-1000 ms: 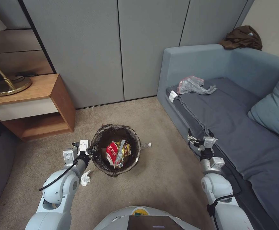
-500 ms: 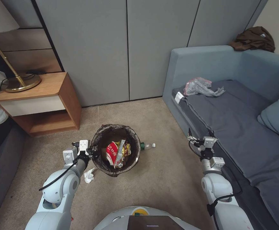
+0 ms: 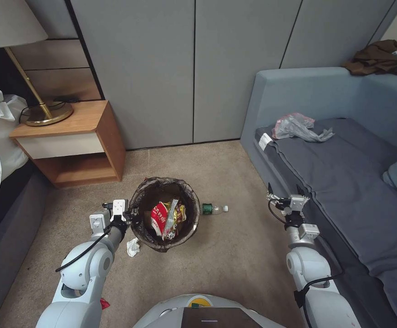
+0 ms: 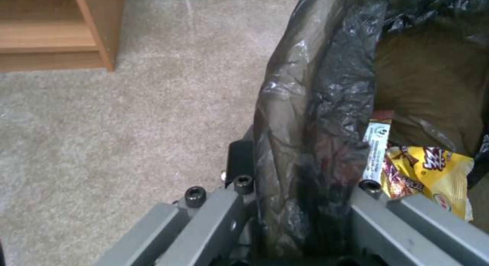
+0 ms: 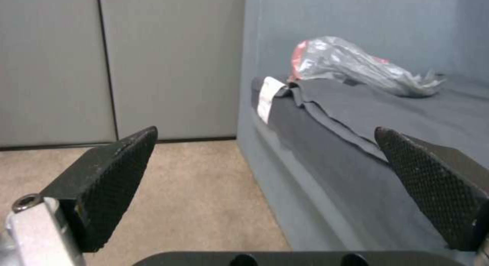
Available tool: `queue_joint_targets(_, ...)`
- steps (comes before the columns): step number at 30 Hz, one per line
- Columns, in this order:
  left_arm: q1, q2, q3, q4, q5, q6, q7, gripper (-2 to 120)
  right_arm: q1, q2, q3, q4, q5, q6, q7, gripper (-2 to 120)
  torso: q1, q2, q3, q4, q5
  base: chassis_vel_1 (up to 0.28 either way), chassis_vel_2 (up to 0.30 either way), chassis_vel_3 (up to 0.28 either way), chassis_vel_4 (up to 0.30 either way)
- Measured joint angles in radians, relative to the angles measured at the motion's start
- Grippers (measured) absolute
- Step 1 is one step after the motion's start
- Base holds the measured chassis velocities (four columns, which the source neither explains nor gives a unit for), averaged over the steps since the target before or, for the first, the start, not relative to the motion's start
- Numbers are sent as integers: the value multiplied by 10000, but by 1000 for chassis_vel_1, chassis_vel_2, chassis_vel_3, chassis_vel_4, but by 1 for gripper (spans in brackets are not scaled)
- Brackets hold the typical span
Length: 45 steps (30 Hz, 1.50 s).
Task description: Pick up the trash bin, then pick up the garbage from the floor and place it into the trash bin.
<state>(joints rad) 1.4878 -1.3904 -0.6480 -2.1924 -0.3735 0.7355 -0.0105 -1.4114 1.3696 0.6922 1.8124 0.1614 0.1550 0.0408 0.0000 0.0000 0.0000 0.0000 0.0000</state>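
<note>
Your left gripper (image 3: 132, 214) is clamped on the trash bin (image 3: 165, 214) rim; your right gripper (image 3: 282, 193), fingers apart, hangs beside the sofa (image 3: 344, 182). A bottle (image 3: 214, 209) and tissue (image 3: 133, 247) lie on the floor just beside the bin.

Glossy crinkled plastic bin liner (image 4: 305, 105), rough matt carpet (image 3: 235, 255), smooth wooden nightstand (image 3: 80, 123)

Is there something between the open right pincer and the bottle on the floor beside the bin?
Nothing visible blocks it. The bottle lies on bare carpet at the bin's right side, and the right pincer hangs open beside the sofa. The left pincer grips the bin's rim on the left side.
</note>
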Motion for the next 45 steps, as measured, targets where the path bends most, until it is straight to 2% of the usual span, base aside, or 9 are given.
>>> queue_joint_targets(31,31,26,-60,49,163,-142,163,0,-7,7,-86,-53,-1,32,-95,100,0,1,0,-1,0,0,0,0,0)
queue_joint_targets(45,110,63,-41,-52,201,-142,157,0,-20,-62,-49,-102,125,151,-542,100,0,1,0,1,0,-9,8,8,-10)
